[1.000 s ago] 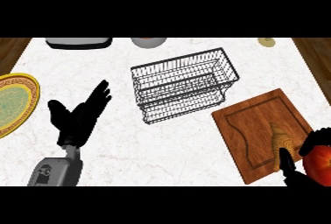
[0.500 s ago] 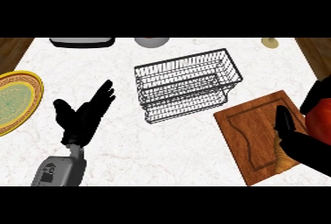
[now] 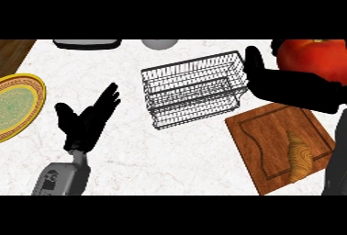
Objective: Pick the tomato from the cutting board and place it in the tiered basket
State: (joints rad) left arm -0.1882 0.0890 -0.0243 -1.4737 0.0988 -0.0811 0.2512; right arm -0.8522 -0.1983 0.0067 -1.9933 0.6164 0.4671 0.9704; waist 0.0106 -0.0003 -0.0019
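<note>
Right hand now risen from cutting board to upper right, tomato carried along, off board. Yellow plate at far left edge, left of left hand. Left hand open, fingers up, resting at lower left. Wire tiered basket between hands, just left of right hand's fingers. Right hand curled round tomato, above board. Croissant on board, below right hand. Grey bowl at top edge.
</note>
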